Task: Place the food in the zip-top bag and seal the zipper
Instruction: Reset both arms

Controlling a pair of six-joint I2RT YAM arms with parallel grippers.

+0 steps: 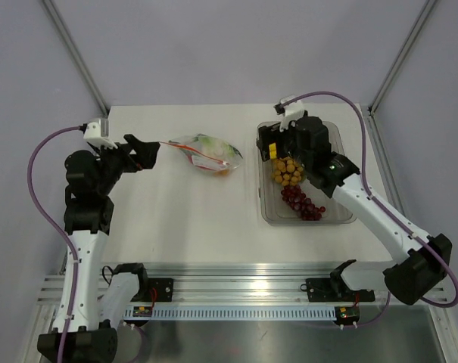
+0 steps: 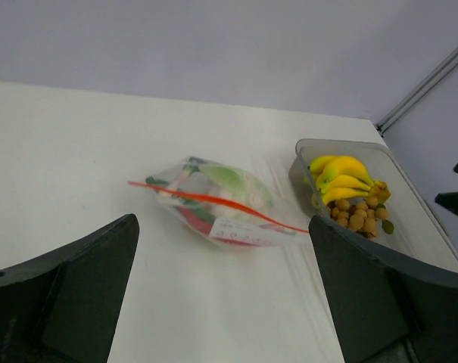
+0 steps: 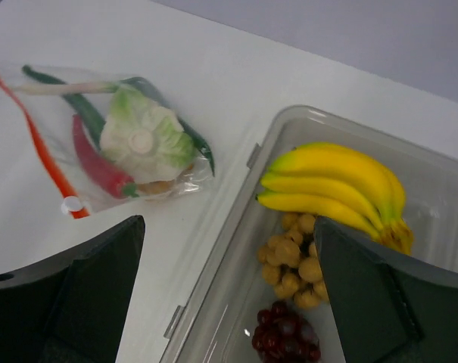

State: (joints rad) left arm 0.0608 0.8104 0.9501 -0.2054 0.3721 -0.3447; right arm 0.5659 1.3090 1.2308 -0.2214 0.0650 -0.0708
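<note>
Near the middle of the table (image 1: 176,227), the zip-top bag (image 1: 207,153) is laid flat, chilli (image 3: 100,170) inside, its zipper (image 2: 213,203) just beside the left gripper (image 1: 147,153), which is spread wide and empty. Bananas (image 3: 342,181) and grapes (image 1: 303,204) are seen in the tub (image 1: 341,151) under the right gripper (image 3: 229,223), likewise spread empty.

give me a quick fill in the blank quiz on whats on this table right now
1. The red chilli lies ____ the bag.
2. The tub holds ____ kinds of food: bananas, a brown ball cluster and grapes.
3. The left tool and the right tool both stand ____, holding nothing.

Missing words: inside; three; open
</note>
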